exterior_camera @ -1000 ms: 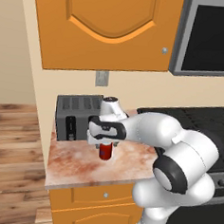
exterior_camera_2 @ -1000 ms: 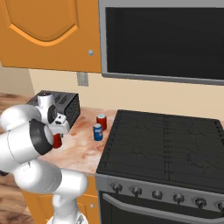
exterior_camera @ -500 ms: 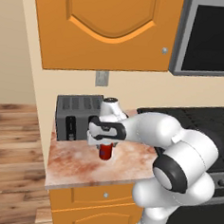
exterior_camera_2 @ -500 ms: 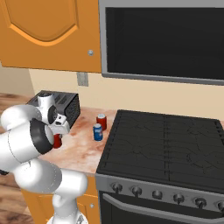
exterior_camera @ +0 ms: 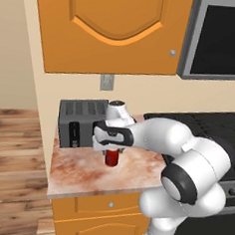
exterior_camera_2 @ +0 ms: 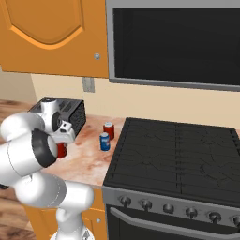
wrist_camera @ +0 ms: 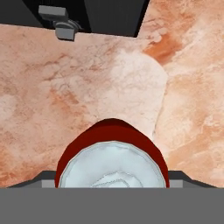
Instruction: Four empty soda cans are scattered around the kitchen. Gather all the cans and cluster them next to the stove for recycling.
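A red soda can (exterior_camera: 111, 159) stands upright on the marble counter in front of the toaster. My gripper (exterior_camera: 112, 154) comes down on it from above and is shut on it. The hand view looks straight down on the can's silver top (wrist_camera: 112, 166), with a finger (wrist_camera: 45, 178) pressed to each side. The right base view shows the same can (exterior_camera_2: 61, 150) under my hand (exterior_camera_2: 60, 143). Another red can (exterior_camera_2: 108, 130) and a blue can (exterior_camera_2: 104, 141) stand together beside the stove (exterior_camera_2: 174, 154), to its left. The stove's cooktop (exterior_camera: 203, 127) lies right of my arm.
The grey toaster (exterior_camera: 81, 122) stands against the wall just behind the held can, and its lever (wrist_camera: 64, 27) shows in the hand view. A black microwave (exterior_camera_2: 178, 43) hangs over the stove. Orange cabinets (exterior_camera: 111, 29) hang above the counter, whose left edge (exterior_camera: 51, 169) drops to the wooden floor.
The fingers have closed in on the red can. The arm and the can have shifted slightly; the other cans stay where they were.
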Available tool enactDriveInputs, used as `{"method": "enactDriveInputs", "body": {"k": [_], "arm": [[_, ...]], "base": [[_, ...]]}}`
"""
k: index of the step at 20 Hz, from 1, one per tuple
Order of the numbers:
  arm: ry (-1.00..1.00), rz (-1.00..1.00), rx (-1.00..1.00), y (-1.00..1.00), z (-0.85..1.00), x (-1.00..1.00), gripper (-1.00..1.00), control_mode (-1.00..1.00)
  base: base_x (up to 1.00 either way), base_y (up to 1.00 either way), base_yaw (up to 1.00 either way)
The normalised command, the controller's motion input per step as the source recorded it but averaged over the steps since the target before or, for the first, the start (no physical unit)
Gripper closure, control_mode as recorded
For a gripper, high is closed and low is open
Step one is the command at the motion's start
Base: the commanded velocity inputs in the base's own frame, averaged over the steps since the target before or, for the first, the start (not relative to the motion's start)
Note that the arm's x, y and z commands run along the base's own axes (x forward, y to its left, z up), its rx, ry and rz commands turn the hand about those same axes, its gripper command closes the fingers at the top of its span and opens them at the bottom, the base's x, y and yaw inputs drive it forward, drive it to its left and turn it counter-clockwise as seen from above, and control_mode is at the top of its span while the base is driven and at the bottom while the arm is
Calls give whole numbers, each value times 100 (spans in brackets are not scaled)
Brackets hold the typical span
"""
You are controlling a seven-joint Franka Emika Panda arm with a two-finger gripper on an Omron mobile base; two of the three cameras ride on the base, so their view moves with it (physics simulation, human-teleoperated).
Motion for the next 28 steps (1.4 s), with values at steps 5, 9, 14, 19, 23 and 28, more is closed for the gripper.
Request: {"method": "enactDriveInputs", "body": {"k": [5,9,14,19,23,28], "arm": [[-1,0,0,-34,10,-5,100,-100],[-1,0,0,-52,0,-12,100,-100],[0,0,0,-52,0,-7,100,-100],[-1,0,0,-50,0,0,100,-100],[0,0,0,-45,0,0,100,-100],[0,0,0,-35,0,4,100,-100]], "base": [[0,0,0],[0,0,0],[0,0,0],[0,0,0],[0,0,0],[0,0,0]]}}
